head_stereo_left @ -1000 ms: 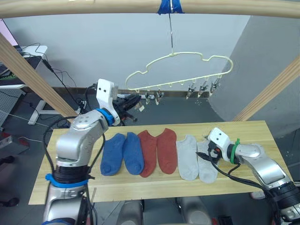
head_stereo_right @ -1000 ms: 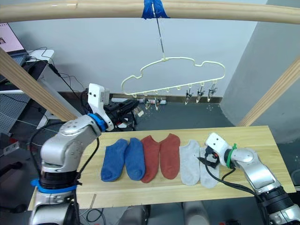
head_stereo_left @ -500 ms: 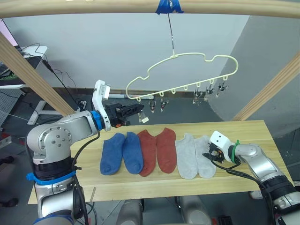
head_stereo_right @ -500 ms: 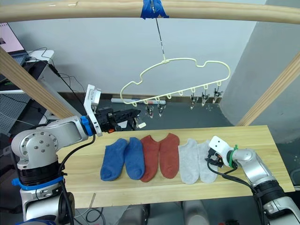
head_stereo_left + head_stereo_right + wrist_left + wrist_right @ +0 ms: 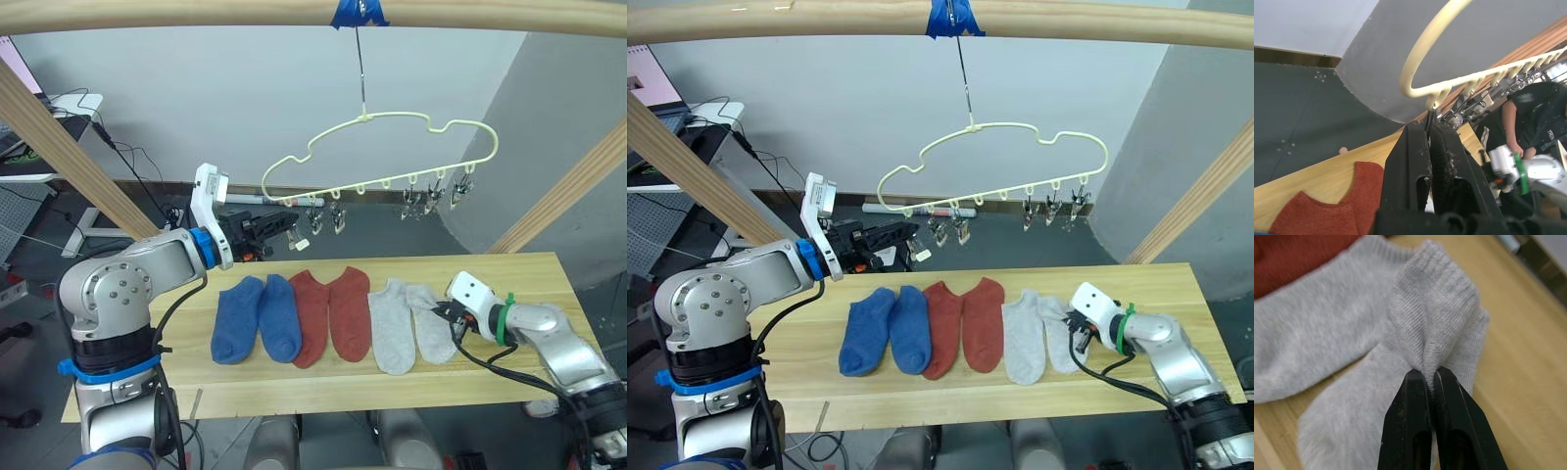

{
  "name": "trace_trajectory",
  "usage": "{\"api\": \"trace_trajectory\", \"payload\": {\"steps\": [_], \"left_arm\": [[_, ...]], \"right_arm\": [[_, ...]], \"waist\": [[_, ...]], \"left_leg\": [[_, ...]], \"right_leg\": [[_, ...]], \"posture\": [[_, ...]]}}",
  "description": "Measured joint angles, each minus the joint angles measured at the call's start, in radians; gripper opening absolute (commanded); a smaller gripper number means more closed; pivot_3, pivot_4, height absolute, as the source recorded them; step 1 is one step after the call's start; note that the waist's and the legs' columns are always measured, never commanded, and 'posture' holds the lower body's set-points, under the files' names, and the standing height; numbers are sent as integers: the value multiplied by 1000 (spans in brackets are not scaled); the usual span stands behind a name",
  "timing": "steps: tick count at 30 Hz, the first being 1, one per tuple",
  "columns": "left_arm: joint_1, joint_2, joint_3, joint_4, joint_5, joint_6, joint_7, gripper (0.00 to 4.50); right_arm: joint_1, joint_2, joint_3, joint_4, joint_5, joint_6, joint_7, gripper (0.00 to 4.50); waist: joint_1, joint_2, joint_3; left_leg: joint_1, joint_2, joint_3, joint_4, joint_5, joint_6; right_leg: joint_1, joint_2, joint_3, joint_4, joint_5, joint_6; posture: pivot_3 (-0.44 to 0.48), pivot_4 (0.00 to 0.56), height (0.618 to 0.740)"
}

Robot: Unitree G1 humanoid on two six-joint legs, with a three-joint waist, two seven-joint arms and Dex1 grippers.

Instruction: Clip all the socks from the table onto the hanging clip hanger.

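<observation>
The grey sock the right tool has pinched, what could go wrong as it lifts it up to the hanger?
1. The right tool pinches only a small fold of the grey sock, so the fabric might slip out during the lift.
2. That sock touches the second grey sock, which could get dragged along.
3. The clip hanger hangs from one thin hook while the left tool grips a clip; it may swing, spoiling alignment.
</observation>
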Motion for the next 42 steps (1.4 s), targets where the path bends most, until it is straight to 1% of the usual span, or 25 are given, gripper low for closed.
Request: {"api": "trace_trajectory", "payload": {"steps": [2,3,5,6,8,10,12,14,18,21,27,42], "left_arm": [[-9,-26,12,16,-24,13,22,0],[-23,-54,34,43,-46,30,47,0],[-42,-85,65,80,-87,61,89,0],[-57,-104,87,105,-115,81,116,0],[-77,-121,115,137,-154,113,161,0],[-103,-135,133,164,-181,134,208,0],[-116,-141,136,169,-200,139,235,0],[-118,-140,146,170,-220,141,259,0],[-118,-137,151,170,-252,148,283,0],[-116,-138,140,168,-263,149,296,0],[-97,-111,123,150,-278,143,299,0],[-68,-90,81,124,-307,108,289,0]], "right_arm": [[11,-29,-34,-106,68,100,33,31],[4,-42,-55,-206,142,188,58,31],[-32,-44,-76,-347,253,319,76,31],[-74,-26,-76,-420,316,400,74,31],[-150,37,-40,-480,369,496,41,31],[-210,140,39,-476,373,543,-23,31],[-244,197,92,-448,368,565,-64,31],[-282,229,126,-416,348,575,-104,31],[-315,256,145,-374,327,575,-144,31],[-336,306,169,-327,309,568,-165,31],[-359,306,167,-313,301,557,-163,31],[-409,321,135,-311,343,579,-162,31]], "waist": [[2,1,1],[1,0,2],[-1,-1,3],[-3,-3,4],[-5,-7,6],[0,-8,7],[3,-9,7],[8,-9,8],[11,-9,8],[9,-9,8],[7,-9,8],[7,-9,8]], "left_leg": [[0,0,0,0,0,0],[0,0,0,0,0,0],[0,1,-1,0,0,0],[0,1,-1,0,0,0],[0,1,-1,1,0,0],[-1,1,-2,1,0,0],[-3,0,-2,1,0,0],[-5,-1,-2,1,0,-1],[-6,-1,-3,1,0,-2],[-6,-1,-2,0,0,-2],[-5,0,-2,0,0,-1],[-5,0,-2,0,0,-1]], "right_leg": [[0,0,0,0,0,0],[0,0,0,1,-1,1],[0,1,-1,1,-2,4],[0,1,-1,1,-2,3],[0,1,-1,1,-2,3],[-1,1,-2,1,0,0],[-3,0,-2,1,1,-2],[-4,-1,-2,-1,1,-2],[-4,-1,-3,-2,1,-2],[-5,-1,-3,-1,2,-2],[-5,-1,-3,0,2,-2],[-5,-1,-3,0,2,-2]], "posture": [[-122,287,740],[-122,287,740],[-131,288,740],[-131,288,740],[-124,284,740],[-123,283,740],[-119,283,740],[-119,283,740],[-113,275,740],[-102,273,740],[-102,272,740],[-98,260,740]]}}
